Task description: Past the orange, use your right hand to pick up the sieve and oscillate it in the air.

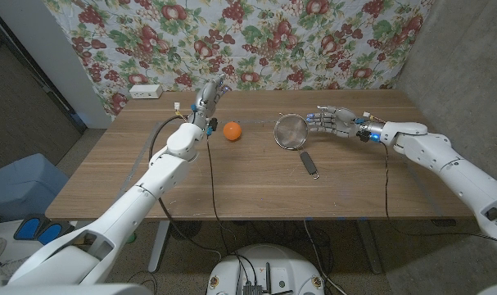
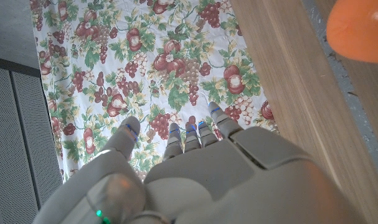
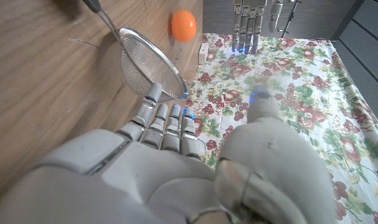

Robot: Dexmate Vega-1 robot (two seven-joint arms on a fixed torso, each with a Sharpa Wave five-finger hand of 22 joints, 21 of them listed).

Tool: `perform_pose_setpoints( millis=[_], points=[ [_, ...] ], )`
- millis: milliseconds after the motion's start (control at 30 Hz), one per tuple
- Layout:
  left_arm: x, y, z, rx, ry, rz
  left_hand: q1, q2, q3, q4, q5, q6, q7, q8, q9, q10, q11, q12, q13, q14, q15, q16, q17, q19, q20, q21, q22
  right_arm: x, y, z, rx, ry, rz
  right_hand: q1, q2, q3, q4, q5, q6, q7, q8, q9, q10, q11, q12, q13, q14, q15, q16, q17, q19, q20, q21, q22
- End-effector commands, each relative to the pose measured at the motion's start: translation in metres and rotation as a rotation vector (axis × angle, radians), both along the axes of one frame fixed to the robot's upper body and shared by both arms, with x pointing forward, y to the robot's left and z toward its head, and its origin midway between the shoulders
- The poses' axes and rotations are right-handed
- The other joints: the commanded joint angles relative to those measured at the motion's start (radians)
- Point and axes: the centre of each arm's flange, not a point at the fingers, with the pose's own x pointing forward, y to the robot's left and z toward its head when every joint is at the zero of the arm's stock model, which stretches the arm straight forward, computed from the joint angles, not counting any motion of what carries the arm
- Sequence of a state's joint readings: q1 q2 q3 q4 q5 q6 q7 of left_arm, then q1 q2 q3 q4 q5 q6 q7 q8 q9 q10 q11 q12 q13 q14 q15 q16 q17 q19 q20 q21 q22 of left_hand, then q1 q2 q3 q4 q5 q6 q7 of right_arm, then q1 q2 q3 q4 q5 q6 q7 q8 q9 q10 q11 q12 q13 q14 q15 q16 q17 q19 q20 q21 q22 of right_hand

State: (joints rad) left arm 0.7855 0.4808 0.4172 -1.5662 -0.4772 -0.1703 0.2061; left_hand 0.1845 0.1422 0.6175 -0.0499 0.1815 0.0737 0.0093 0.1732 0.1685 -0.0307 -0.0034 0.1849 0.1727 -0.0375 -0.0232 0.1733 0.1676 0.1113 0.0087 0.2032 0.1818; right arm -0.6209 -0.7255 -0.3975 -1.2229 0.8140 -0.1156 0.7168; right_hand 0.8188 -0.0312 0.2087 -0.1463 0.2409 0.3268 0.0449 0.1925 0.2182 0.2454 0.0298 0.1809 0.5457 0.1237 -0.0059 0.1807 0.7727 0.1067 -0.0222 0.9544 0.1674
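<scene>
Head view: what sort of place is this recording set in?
Probably a makeshift lab or test room, not a kitchen: a fruit-print cloth hangs as a backdrop behind a bare wooden table, with a power strip and loose cables across it.

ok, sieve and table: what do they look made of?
Sieve: bowl looks like fine wire mesh in a shiny metal rim, see-through with glints, likely steel. Its handle ends in a dark grip, possibly plastic; hard to tell. Table: wood or wood-look laminate, matte brown with visible grain lines; the frames cannot settle which.
</scene>
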Motion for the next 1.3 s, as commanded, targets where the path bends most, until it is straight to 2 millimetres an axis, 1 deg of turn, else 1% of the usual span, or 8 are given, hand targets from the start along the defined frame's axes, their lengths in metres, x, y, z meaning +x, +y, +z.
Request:
perform_pose_setpoints(
  millis=[33,200,333,400,467,800,967,1300],
  points=[
    [-0.008,0.011,-0.006,0.015,0.005,0.017,-0.01,0.024,0.006,0.0,0.004,0.009,0.004,0.006,0.003,-0.003,0.001,0.004,0.002,-0.001,0.003,0.005,0.003,0.009,-0.001,0.005,0.0,-0.018,0.003,0.001,0.101,-0.099,-0.033,0.016,-0.002,-0.001,-0.001,-0.004,-0.029,-0.008,-0.008,-0.004,-0.028,-0.01,-0.003,-0.015,-0.03,0.002,-0.003,-0.028,-0.013,0.0,-0.02,-0.001],
    [-0.011,0.017,-0.009,0.027,0.002,0.043,-0.011,0.024,0.008,-0.001,0.003,0.009,0.005,0.006,0.003,-0.003,0.002,0.004,0.002,-0.001,0.003,0.005,0.003,0.011,-0.003,0.005,0.0,-0.024,0.007,0.003,0.149,-0.154,-0.055,0.0,-0.006,-0.016,0.011,-0.011,-0.072,-0.027,-0.011,-0.012,-0.075,-0.035,-0.004,-0.045,-0.074,0.006,-0.004,-0.08,-0.032,0.008,-0.057,-0.001],
    [-0.012,0.022,-0.011,0.029,0.009,0.055,-0.012,0.024,0.009,-0.001,0.003,0.009,0.005,0.006,0.003,-0.002,0.001,0.004,0.002,0.0,0.003,0.005,0.003,0.013,-0.003,0.006,0.0,-0.027,0.01,0.005,0.191,-0.187,-0.077,-0.008,-0.002,-0.02,0.016,-0.014,-0.09,-0.034,-0.011,-0.015,-0.091,-0.041,-0.004,-0.057,-0.086,0.0,-0.002,-0.101,-0.027,0.008,-0.069,-0.002],
    [-0.012,0.025,-0.013,0.031,0.009,0.061,-0.012,0.024,0.01,-0.001,0.003,0.009,0.005,0.006,0.003,-0.002,0.001,0.004,0.002,0.0,0.003,0.005,0.003,0.013,-0.003,0.006,0.0,-0.028,0.011,0.005,0.213,-0.195,-0.083,0.009,0.045,-0.002,0.018,-0.016,-0.09,-0.047,-0.004,-0.02,-0.099,-0.064,0.0,-0.078,-0.097,-0.03,0.002,-0.132,-0.03,-0.015,-0.089,-0.001],
    [-0.013,0.027,-0.014,0.034,0.011,0.067,-0.013,0.024,0.01,-0.001,0.003,0.009,0.005,0.006,0.003,-0.002,0.001,0.004,0.002,0.0,0.002,0.005,0.003,0.015,-0.005,0.007,0.0,-0.029,0.012,0.006,0.232,-0.206,-0.09,0.015,0.066,0.005,0.019,-0.021,-0.091,-0.051,-0.002,-0.022,-0.1,-0.071,0.002,-0.09,-0.107,-0.045,0.002,-0.149,-0.037,-0.033,-0.101,-0.001],
    [-0.01,0.039,-0.026,0.034,0.051,0.07,-0.015,0.026,0.014,-0.001,0.004,0.009,0.006,0.005,0.003,-0.002,0.0,0.004,0.002,0.001,0.001,0.005,0.004,0.016,-0.006,0.007,0.0,-0.037,0.012,0.008,0.347,-0.288,-0.168,0.004,0.061,-0.004,0.02,-0.03,-0.087,-0.042,0.001,-0.024,-0.1,-0.064,0.004,-0.108,-0.114,-0.039,0.003,-0.179,-0.044,-0.027,-0.121,-0.002],
    [-0.011,0.042,-0.029,0.044,0.068,0.075,-0.016,0.026,0.016,-0.001,0.004,0.008,0.006,0.005,0.003,-0.002,0.0,0.004,0.002,0.0,0.001,0.005,0.004,0.017,-0.007,0.007,0.0,-0.047,0.003,0.01,0.424,-0.349,-0.245,-0.001,0.054,-0.01,0.018,-0.033,-0.066,-0.039,0.009,-0.026,-0.087,-0.062,0.009,-0.12,-0.114,-0.038,0.004,-0.198,-0.061,-0.028,-0.139,-0.003],
    [-0.002,0.043,-0.032,0.09,0.098,0.034,-0.017,0.027,0.019,-0.002,0.004,0.008,0.007,0.005,0.003,-0.005,0.002,0.003,0.002,-0.001,0.002,0.005,0.004,0.017,-0.006,0.007,0.0,-0.088,-0.02,-0.002,0.532,-0.439,-0.399,-0.009,0.042,-0.02,0.015,-0.034,-0.04,-0.03,0.015,-0.027,-0.067,-0.062,0.013,-0.14,-0.104,-0.044,0.009,-0.231,-0.041,-0.036,-0.153,-0.004]
  ],
)
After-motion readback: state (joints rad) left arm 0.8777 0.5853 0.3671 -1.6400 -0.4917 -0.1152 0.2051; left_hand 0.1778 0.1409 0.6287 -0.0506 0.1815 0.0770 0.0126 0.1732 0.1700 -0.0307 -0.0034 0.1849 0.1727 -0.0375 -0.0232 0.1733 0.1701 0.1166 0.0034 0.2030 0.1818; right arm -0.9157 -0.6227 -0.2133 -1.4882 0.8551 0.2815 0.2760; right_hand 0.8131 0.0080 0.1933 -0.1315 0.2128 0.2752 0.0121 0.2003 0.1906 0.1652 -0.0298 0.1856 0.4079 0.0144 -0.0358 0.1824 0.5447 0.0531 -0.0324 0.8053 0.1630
